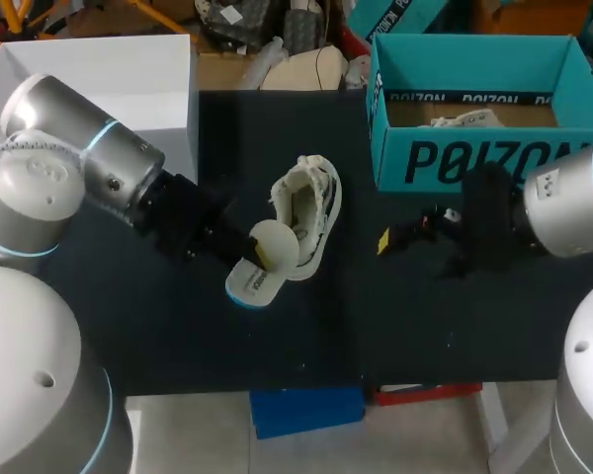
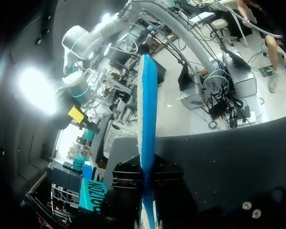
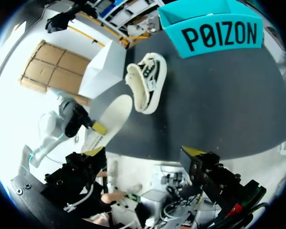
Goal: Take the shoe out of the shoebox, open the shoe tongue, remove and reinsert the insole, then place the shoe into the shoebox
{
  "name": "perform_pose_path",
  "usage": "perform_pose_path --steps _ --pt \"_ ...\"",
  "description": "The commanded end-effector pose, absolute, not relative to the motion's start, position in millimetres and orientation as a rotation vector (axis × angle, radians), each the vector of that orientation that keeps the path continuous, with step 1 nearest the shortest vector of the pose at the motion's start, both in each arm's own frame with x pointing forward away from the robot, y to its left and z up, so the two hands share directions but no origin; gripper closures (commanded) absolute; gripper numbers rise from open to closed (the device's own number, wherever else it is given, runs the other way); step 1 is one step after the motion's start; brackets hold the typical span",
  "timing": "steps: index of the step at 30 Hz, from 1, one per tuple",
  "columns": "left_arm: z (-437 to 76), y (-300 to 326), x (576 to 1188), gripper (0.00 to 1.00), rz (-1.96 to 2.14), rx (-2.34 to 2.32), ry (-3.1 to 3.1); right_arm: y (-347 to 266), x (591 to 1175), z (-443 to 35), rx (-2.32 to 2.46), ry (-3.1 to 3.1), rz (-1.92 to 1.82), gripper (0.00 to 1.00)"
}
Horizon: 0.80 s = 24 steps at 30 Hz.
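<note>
The insole (image 2: 147, 114), judged light, thin and floppy and best pinched near one end, is clamped edge-on by the left gripper (image 2: 148, 175) just left of the mid-table sneaker (image 1: 311, 209), while the right gripper (image 3: 143, 153) is spread wide and empty near the teal shoebox (image 1: 474, 160).

Black tabletop (image 1: 415, 326), a plain white box (image 1: 109, 74) at its far-left corner.

The left arm (image 1: 69, 158) and right arm (image 1: 573, 197) are silver-grey rounded tubes with light-blue rings at the joints and black wrists. The right gripper (image 3: 143, 152) is black, with small screws and yellow fingertips (image 3: 193, 151).
</note>
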<state>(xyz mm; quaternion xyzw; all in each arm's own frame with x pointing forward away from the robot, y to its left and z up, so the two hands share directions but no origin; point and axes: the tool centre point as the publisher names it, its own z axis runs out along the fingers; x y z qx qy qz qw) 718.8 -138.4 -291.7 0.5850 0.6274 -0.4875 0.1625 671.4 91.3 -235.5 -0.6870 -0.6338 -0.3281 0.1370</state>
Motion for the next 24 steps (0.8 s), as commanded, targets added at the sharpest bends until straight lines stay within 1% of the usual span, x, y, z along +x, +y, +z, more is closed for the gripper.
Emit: perform_pose_path --steps 1,16,24 --pt "-297.4 -142.1 732.4 1.0 -1.435 1.782 1.815 90.5 670.7 -233.9 -1.987 -1.835 -0.947 0.0" --pt "-335.1 -158.6 769.5 1.0 -1.413 1.969 1.829 90.5 670.7 -233.9 -1.987 -1.835 -0.947 0.0" --pt "-350.5 -166.5 787.5 1.0 -1.375 1.987 1.802 90.5 670.7 -233.9 -1.987 -1.835 -0.947 0.0"
